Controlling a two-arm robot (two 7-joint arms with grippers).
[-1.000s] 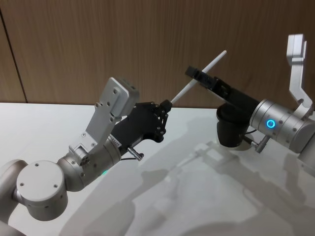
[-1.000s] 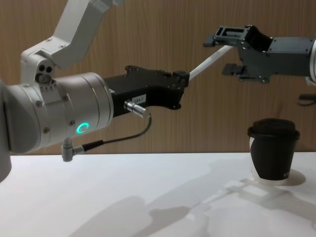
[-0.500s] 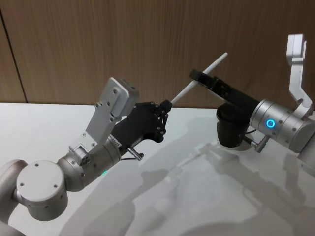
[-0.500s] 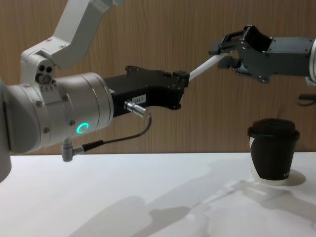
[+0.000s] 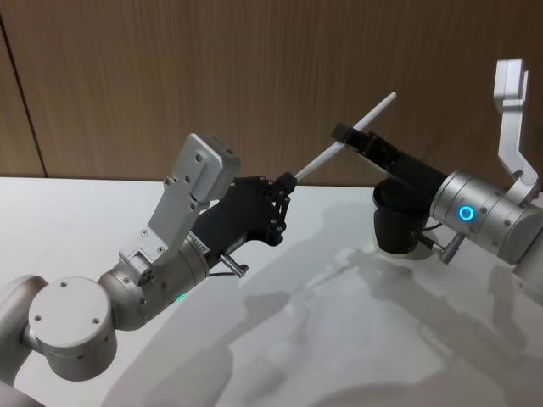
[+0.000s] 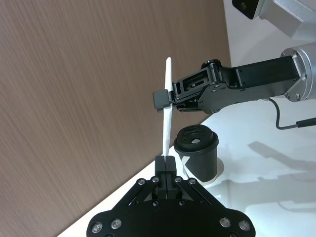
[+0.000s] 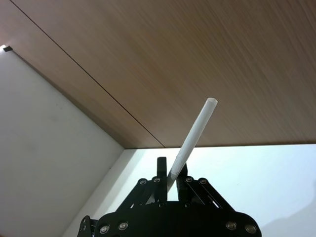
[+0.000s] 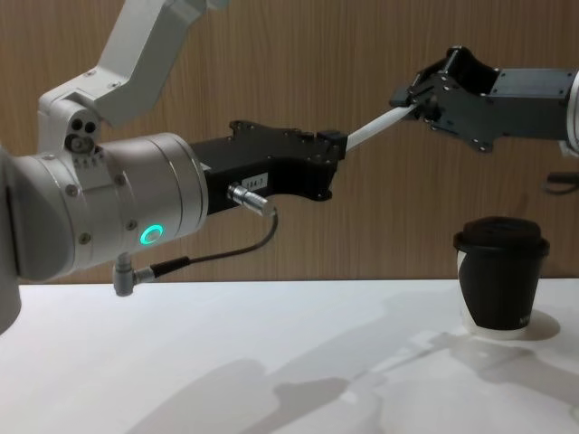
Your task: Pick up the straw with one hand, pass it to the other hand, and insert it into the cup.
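The white straw (image 5: 316,158) hangs tilted in the air between both grippers. My left gripper (image 5: 286,181), on the silver-grey arm with the green ring, is shut on the straw's lower end (image 6: 166,131). My right gripper (image 5: 344,134), slim and black, is shut on the straw higher up, and the top end sticks out past it (image 7: 194,131). In the chest view the straw (image 8: 373,126) spans from the left gripper (image 8: 333,140) up to the right gripper (image 8: 407,99). The black lidded cup (image 8: 500,276) stands on the table below the right gripper, partly hidden behind that arm in the head view (image 5: 392,225).
The white table (image 8: 271,362) spreads below both arms, with the cup at its right side. A brown wooden wall (image 5: 170,76) closes the back. A dark cable (image 8: 226,253) hangs under my left wrist.
My right gripper's fingers, open around the straw a second ago, have closed onto it. The left gripper has kept its hold and place.
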